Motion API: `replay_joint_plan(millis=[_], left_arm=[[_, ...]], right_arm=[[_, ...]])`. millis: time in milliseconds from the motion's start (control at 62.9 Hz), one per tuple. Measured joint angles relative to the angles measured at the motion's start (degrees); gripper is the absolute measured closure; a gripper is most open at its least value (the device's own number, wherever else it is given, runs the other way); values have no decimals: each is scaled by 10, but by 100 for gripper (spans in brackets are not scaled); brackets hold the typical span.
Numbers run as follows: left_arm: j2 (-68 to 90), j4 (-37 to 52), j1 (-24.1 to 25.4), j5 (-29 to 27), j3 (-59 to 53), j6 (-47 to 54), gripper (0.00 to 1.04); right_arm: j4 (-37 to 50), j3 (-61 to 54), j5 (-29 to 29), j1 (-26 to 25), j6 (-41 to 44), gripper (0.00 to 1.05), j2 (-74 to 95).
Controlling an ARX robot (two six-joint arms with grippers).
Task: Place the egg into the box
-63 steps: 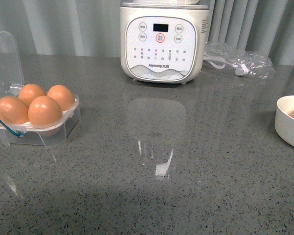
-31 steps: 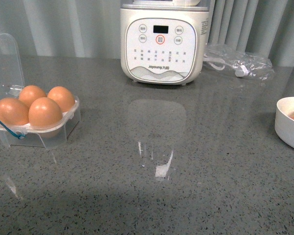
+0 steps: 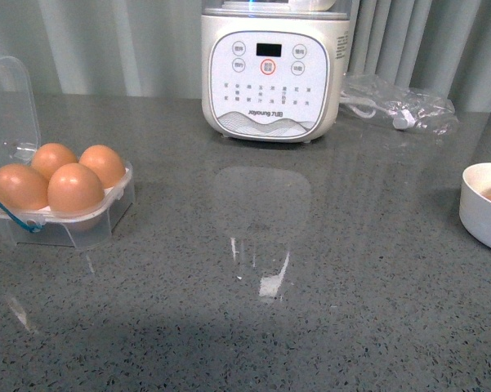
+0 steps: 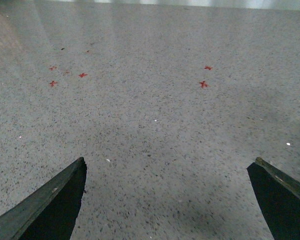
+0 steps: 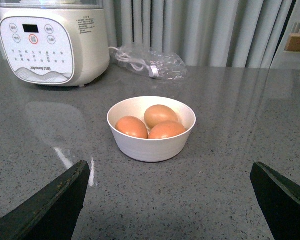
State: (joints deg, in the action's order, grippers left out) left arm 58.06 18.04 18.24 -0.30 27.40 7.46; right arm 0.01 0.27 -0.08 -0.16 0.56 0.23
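Over on the left, the left claw stands wide, its dark fingers far apart with only bare speckled counter between them. Small red marks lie on the counter ahead of it. Its wrist view reaches only a pale edge of the box, at the right border, so how far the box lies from this claw cannot be told.

In the front view the box sits at the counter's left side, with its clear lid standing open behind and a blue cord at its near-left corner. Four brown eggs fill its four cells. They look alike, and none is in a claw.

Further right stands a white cooker, then a clear bag holding a white cable.

The right claw is likewise wide and holds nothing. Straight ahead of it, near and centred between its fingers, sits a white bowl with three eggs inside. The bag lies beyond the bowl, and the cooker stands to the robot's left of it.
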Motion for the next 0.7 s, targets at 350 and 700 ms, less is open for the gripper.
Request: replay_joint_plan(millis=[350, 700], left_arm=[[164, 25, 6, 16, 127, 12, 7], [239, 7, -31, 38, 197, -40, 7]], right_arm=[[0, 0, 0, 0, 0, 7, 0], [0, 0, 0, 0, 0, 7, 0]])
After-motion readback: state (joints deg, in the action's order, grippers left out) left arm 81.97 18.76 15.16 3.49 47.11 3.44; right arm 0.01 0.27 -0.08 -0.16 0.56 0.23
